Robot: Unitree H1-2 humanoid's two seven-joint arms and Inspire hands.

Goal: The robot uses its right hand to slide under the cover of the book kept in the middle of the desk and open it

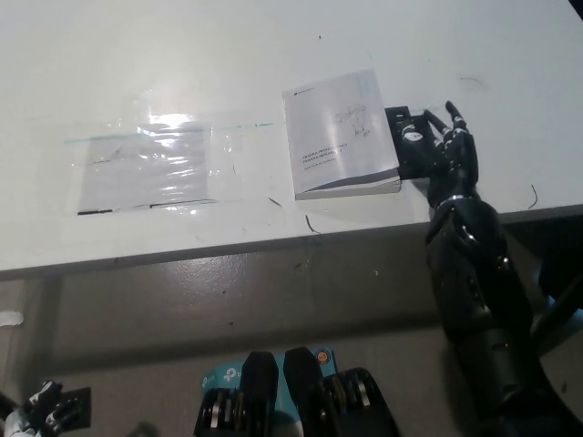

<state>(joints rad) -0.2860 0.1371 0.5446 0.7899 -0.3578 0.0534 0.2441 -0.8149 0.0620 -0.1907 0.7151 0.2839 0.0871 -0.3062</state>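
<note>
Book (342,135) closed, white cover with faint print, flat on desk (182,55). Right hand (446,150) just beside its right edge, fingers spread, empty. Left hand (36,408) low, state unclear.

A white desk (273,55) seen from above. A closed book (340,134) with a pale cover lies near the desk's front edge, right of its middle. A flat black block (408,137) sits against the book's right side. The black right hand (444,150), fingers spread, rests over that block, just beside the book. A clear plastic sheet (150,168) lies flat toward the left. The white left hand (36,408) hangs below the desk's front edge, at the lower left corner.
</note>
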